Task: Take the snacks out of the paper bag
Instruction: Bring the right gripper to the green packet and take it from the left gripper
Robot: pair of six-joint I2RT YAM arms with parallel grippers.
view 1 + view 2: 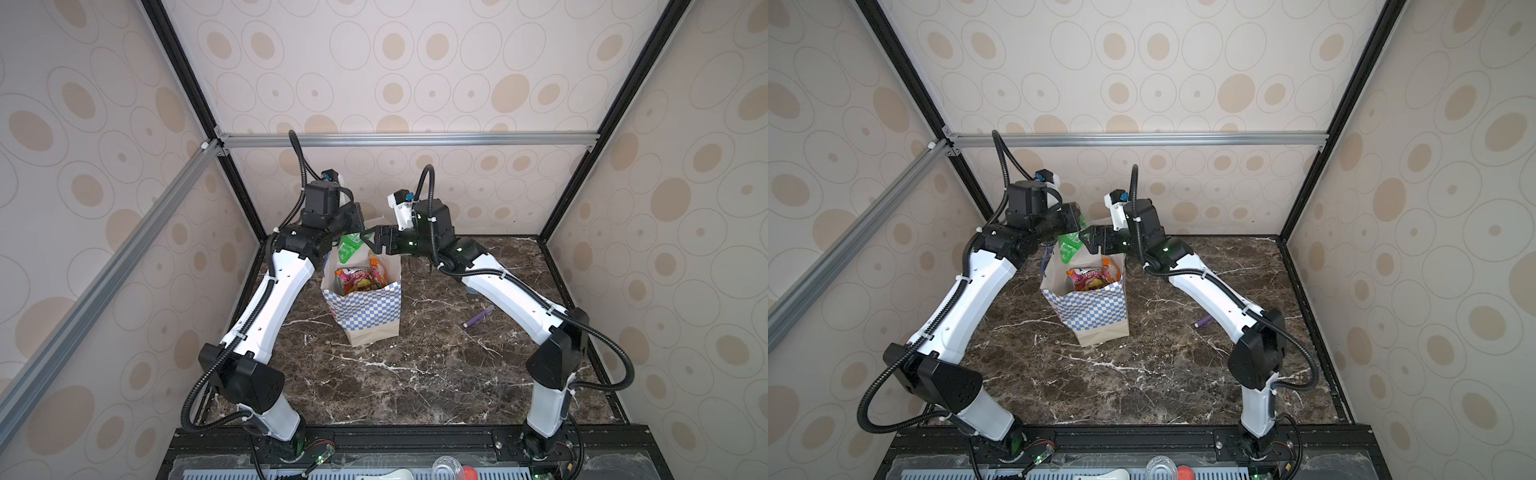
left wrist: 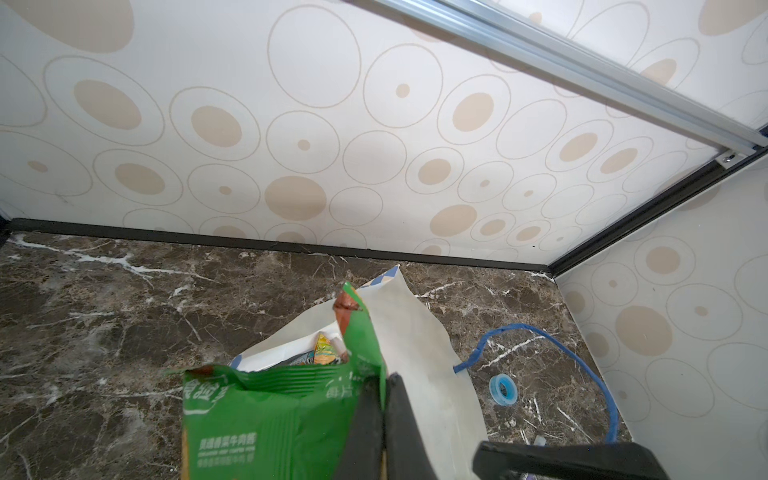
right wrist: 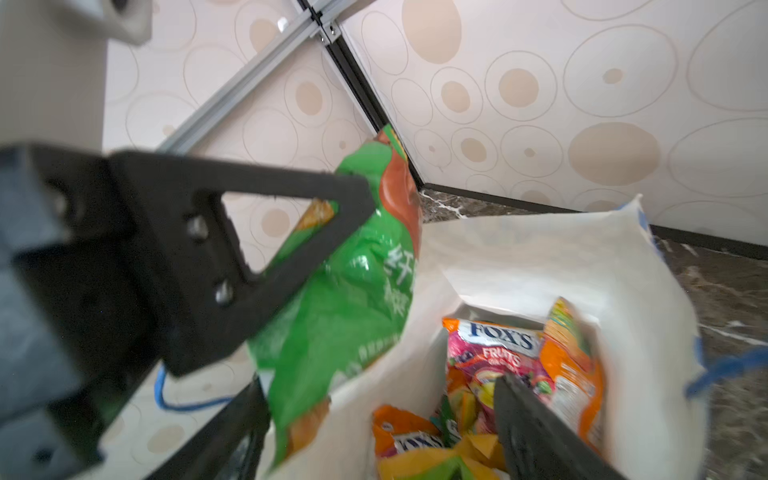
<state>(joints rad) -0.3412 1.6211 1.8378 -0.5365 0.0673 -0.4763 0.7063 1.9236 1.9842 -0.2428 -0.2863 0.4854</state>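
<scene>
Clamps tight, with the jaws of the left gripper [image 2: 384, 386], on the serrated top edge of a crinkly green foil snack packet [image 2: 270, 424], held up over the rim of the tall white paper bag [image 1: 365, 309] with its blue-checkered front. Spreads wide the jaws of the right gripper [image 1: 376, 243], grasping nothing, one beside the green packet, one over the bag's mouth. Shows a pink foil sweet packet [image 3: 494, 357] and orange foil packets [image 3: 569, 365] heaped inside the bag, upright on the dark marble counter [image 1: 415, 374]. Looks light, soft and slippery: probably best pinched on a flat sealed edge, not the puffed middle. Could topple the flimsy bag.
</scene>
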